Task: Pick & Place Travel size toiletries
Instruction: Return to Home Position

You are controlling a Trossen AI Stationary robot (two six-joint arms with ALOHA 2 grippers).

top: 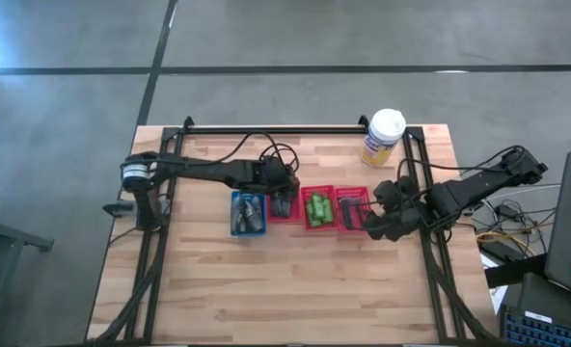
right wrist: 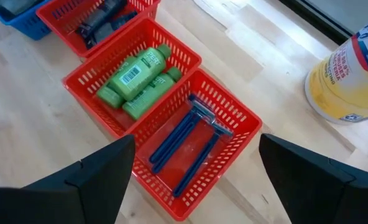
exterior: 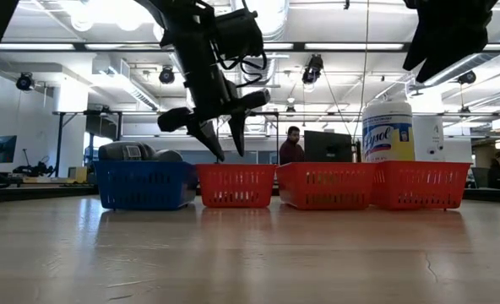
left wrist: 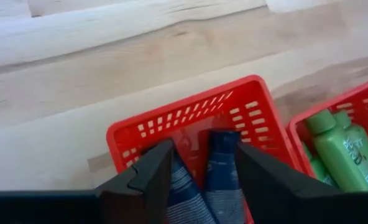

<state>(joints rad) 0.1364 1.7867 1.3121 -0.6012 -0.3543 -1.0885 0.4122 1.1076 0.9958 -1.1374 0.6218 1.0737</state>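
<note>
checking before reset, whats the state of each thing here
left tool, open, empty, above the left red bin
right tool, open, empty, raised by the right red bin
blue bin, holds grey bottles
left red bin, holds blue packs
middle red bin, holds green bottles lying flat
right red bin, holds razors lying flat
jar, upright, capped

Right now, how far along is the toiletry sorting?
Done: grey items in the blue bin, dark blue packs in the left red bin, green bottles in the middle red bin, razors in the right red bin. In hand: nothing; the left gripper, above the left red bin, and the right gripper, by the right one, are open, empty. Left: no loose toiletries on the table.
</note>
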